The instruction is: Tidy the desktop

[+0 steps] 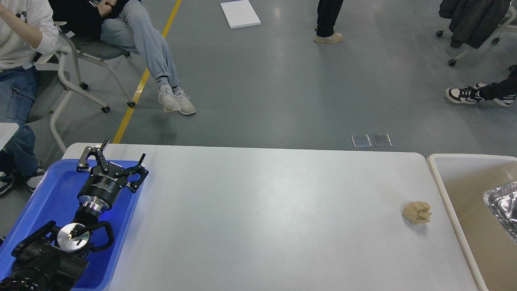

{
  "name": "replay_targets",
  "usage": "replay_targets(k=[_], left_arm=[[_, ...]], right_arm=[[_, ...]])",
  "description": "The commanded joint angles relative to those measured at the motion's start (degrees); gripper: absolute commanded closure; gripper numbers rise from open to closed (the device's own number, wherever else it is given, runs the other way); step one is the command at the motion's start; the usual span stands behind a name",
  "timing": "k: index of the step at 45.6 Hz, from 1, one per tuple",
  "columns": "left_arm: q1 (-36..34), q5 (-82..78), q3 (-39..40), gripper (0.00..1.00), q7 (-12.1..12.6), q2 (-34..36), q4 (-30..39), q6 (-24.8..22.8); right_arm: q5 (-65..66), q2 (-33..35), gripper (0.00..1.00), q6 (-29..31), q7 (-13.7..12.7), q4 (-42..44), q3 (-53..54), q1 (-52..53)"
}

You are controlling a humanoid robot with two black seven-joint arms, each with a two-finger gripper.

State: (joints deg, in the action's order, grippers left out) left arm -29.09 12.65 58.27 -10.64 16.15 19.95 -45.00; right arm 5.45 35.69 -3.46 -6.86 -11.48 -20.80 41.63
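Head view: only the one view here, so everything's from this.
Desk point(258, 214): big white top with rounded corners, fills most of the lower frame, mostly bare in the middle.
Left gripper point(121, 155): comes in from the bottom left, hangs over the far end of the tray, fingers spread wide apart, nothing between them.
Right gripper: not in the shot at all.
Tray point(52, 194): blue plastic, sits on the desk's left end, arm covers a good part of it.
Paper wad point(417, 212): crumpled tan lump lying on the desk near its right edge, well apart from the gripper, close to the bin.
Bin point(448, 202): beige with a white rim, just beside the desk's right edge.
Foil point(503, 208): shiny crinkled piece held up over the bin, cut off by the frame.
Floor point(274, 89): grey with a yellow line, people's legs and rolling chairs beyond the desk.
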Motion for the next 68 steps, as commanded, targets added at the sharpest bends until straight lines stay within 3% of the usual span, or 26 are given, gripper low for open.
replay_targets(k=[1,19,22,26,30,35,40,46,61,68], left_arm=[[0.0,0.0,0.0,0.00,0.0,0.0,0.0,0.0],[0.0,0.0,0.0,0.00,0.0,0.0,0.0,0.0],[0.0,0.0,0.0,0.00,0.0,0.0,0.0,0.0],[0.0,0.0,0.0,0.00,0.0,0.0,0.0,0.0],[0.0,0.0,0.0,0.00,0.0,0.0,0.0,0.0],[0.0,0.0,0.0,0.00,0.0,0.0,0.0,0.0],[0.0,0.0,0.0,0.00,0.0,0.0,0.0,0.0],[0.0,0.0,0.0,0.00,0.0,0.0,0.0,0.0],[0.0,0.0,0.0,0.00,0.0,0.0,0.0,0.0],[0.0,0.0,0.0,0.00,0.0,0.0,0.0,0.0]], right_arm=[[-0.2,-2.4,1.00,-1.0,0.1,3.1,1.6,-2.2],[-0.1,-2.5,1.00,-2.6,0.2,3.1,1.6,-2.7],[0.3,-2.2,0.72,-3.6,0.2,3.3,1.6,-2.7],[0.5,-2.5,0.57,-6.3,0.2,3.7,1.5,-2.7],[0.6,-2.5,0.31,-7.9,0.2,3.7,1.5,-2.7],[0.6,-2.5,0.19,-8.0,0.2,3.7,1.4,-2.6],[0.6,-2.5,0.17,-8.0,0.2,3.7,1.5,-2.6],[0.5,-2.5,0.01,-8.0,0.2,3.2,1.6,-2.0],[0.3,-0.3,0.00,-7.2,0.1,-0.5,3.0,1.4],[0.8,11.6,0.00,-6.9,0.0,-17.8,5.2,9.3]])
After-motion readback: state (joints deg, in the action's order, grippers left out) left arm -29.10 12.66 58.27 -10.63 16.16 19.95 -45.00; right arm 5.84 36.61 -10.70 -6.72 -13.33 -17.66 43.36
